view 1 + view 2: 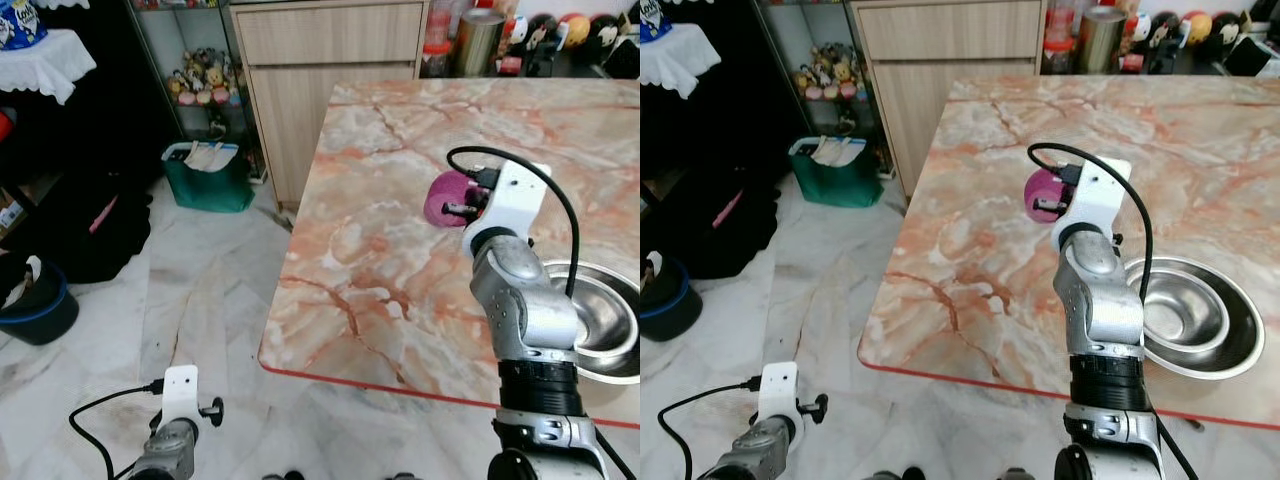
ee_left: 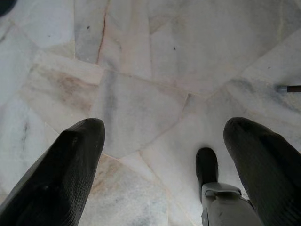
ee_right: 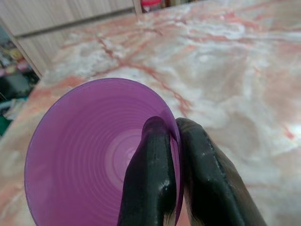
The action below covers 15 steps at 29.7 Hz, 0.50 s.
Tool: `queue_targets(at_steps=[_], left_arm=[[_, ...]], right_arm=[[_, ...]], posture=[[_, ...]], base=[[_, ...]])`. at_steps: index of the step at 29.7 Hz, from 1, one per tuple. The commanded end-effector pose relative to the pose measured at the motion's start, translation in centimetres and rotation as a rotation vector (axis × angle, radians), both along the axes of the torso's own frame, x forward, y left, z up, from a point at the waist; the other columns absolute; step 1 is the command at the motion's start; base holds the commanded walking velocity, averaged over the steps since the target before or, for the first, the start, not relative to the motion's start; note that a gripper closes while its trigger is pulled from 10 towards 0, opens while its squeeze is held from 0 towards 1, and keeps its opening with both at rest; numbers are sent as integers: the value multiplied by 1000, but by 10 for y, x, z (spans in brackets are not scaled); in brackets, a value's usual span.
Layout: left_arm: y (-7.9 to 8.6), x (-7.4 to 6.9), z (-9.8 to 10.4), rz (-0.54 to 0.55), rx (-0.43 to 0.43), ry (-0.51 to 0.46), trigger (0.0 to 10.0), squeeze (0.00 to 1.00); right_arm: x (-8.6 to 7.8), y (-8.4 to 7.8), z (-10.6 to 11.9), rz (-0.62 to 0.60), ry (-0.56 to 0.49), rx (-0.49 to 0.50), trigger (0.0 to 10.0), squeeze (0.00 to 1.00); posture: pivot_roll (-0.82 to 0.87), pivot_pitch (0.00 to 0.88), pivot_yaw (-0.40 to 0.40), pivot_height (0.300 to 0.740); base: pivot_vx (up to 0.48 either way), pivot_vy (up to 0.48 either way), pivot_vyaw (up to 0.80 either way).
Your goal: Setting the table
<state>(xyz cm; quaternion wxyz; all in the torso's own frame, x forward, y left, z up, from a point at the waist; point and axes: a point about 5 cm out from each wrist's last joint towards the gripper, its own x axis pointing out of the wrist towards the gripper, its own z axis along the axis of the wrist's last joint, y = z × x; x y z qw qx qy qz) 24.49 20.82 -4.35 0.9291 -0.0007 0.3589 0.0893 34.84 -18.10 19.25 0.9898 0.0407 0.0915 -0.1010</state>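
While the right end effector pinches the purple cup's rim, lower it upright onto the worktop before releasing.

Purple translucent cup tipped on its side above the marble table; steel bowl near the edge.

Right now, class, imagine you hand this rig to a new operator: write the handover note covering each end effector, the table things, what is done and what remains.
Right end effector: shut on the rim of the purple cup, held over the marble table.
Left end effector: open, hanging idle over the floor.
Steel bowl: already on the table, near its front edge, to the right of the right arm.
Done: bowl placed, cup grasped.
Left: set the cup down upright, probably beside the bowl, then release.
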Motion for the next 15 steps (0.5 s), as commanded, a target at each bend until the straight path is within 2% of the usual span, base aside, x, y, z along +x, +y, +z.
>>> queue_targets(at_steps=[1, 7, 11, 15], left_arm=[[4, -7, -4, 2, 5, 39, 10000, 0], [4, -7, -5, -5, 4, 43, 10000, 0], [3, -8, -6, -11, 2, 46, 10000, 0], [3, -9, -6, -12, 1, 48, 10000, 0]], right_arm=[[2, 0, 3, -1, 13, -1, 10000, 0], [3, 5, 1, 27, 61, 29, 10000, 0], [3, 10, -9, 53, 126, 27, 10000, 0], [3, 14, -3, 58, 121, 35, 10000, 0]], posture=[[-104, 154, 82, 740], [-102, 153, 80, 740], [-104, 154, 77, 740], [-106, 154, 76, 740]], base=[[0, 0, 0], [0, 0, 0], [0, 0, 0], [0, 0, 0]])
